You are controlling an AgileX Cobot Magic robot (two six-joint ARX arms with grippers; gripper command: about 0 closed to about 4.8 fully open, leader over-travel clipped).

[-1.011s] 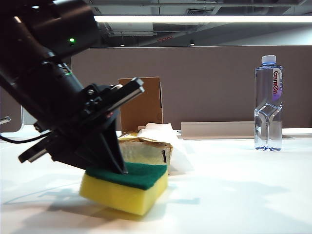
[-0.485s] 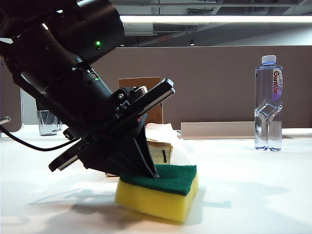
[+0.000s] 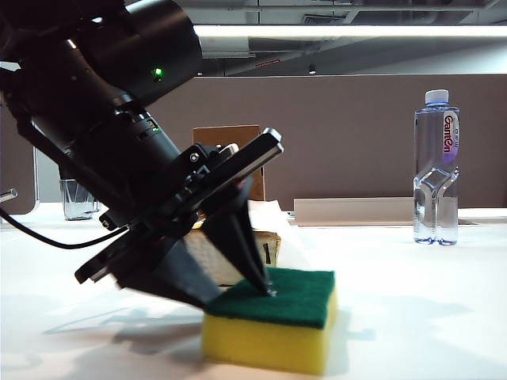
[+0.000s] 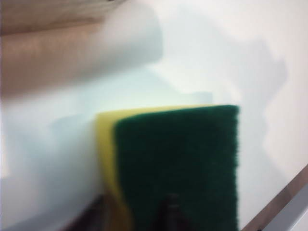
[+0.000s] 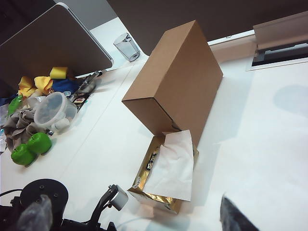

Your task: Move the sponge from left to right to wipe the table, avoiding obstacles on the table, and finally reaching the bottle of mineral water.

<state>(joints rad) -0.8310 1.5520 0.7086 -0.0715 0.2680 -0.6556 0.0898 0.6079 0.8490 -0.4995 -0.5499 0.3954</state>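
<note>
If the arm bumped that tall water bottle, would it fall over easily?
Probably yes: the bottle of mineral water is tall on a narrow base with a pinched waist. It looks nearly full, so the weight may steady it somewhat. Tipped, its rounded body would likely roll on the smooth table.

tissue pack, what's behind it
Upright brown cardboard box stands directly behind the gold-and-white soft tissue pack; the box's base is hidden by the white tissue.

Exterior view sits low at desk (image 3: 412, 317) level, close to sponge (image 3: 273, 321). Left wrist view looks down, very near sponge. Right wrist view looks from high onto cardboard box (image 5: 175, 86), shared with exterior.
</note>
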